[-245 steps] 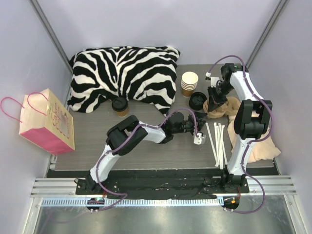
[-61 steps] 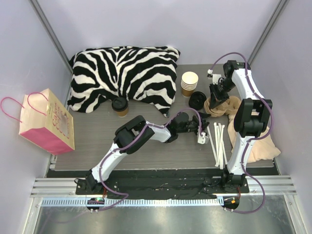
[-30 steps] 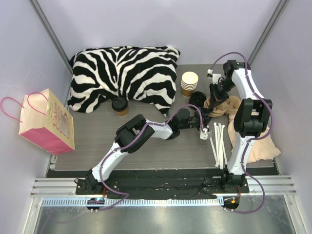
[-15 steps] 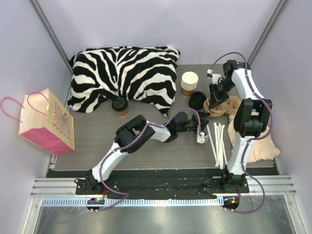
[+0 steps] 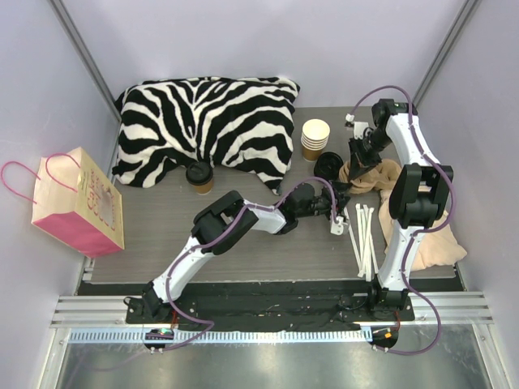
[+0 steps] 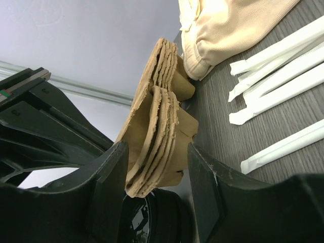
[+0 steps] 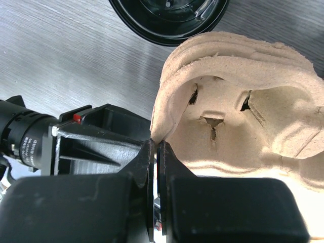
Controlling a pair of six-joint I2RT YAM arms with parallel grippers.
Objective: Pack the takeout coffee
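Fingers on the left gripper (image 6: 157, 152) stood roughly half apart, one either side of the stack of pulp cup carriers (image 6: 162, 81), which was roughly level. From where I stood I couldn't tell whether they pressed on it or only flanked it. The right gripper (image 7: 156, 144) was closed tight, pinching the rim of that same stack. A black lid (image 7: 167, 12) lay just beyond it, near a stack of paper cups (image 5: 315, 139). Wrapped straws (image 5: 361, 235) lay close to the left gripper, with a beige cloth (image 5: 426, 243) to their right. The takeout coffee (image 5: 199, 176) stood upright with its lid on, well apart from both grippers, just in front of the zebra-print pillow (image 5: 203, 121). A pink paper bag (image 5: 77, 203) stood off at the far left, by the wall.
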